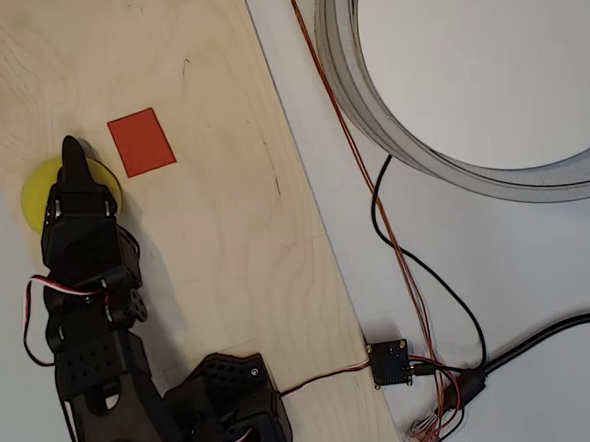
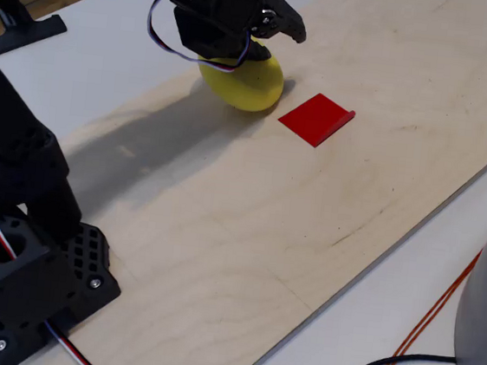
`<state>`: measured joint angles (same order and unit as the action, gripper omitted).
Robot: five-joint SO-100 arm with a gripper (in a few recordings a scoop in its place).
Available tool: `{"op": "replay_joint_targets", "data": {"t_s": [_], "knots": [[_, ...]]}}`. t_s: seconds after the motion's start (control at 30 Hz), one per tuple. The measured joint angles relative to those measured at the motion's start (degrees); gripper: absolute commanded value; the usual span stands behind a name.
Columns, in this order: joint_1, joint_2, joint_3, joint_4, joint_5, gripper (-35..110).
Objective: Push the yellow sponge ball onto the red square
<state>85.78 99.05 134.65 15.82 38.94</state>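
near the left edge of the wooden board (image 1: 226, 235) on the bench (image 1: 538, 266), the yellow sponge ball (image 1: 35, 192) lies half under the black hand (image 1: 71, 149). the hand reaches over its top, likely set to nudge it sideways. whether the fingers are apart or together i cannot tell. just to the right, apart from the ball, lies the red square (image 1: 141, 142), uncovered. one corner of it curls up in the fixed view.

On the pale wooden board (image 2: 328, 209), the yellow foam ball (image 2: 241, 82) sits just left of the flat red square (image 2: 315, 119) in the fixed view, the black tool (image 2: 281, 30) over it.
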Motion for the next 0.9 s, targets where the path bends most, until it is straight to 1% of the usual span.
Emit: {"op": "replay_joint_targets", "data": {"t_s": [0.3,0.47,0.57,0.9], "knots": [[2.11,-0.35,-5.1,4.48,-2.55,16],[2.55,-0.26,-8.35,9.93,-2.29,17],[1.85,1.05,-7.73,12.3,0.0,18],[-5.89,13.01,3.43,13.89,9.76,19]]}}
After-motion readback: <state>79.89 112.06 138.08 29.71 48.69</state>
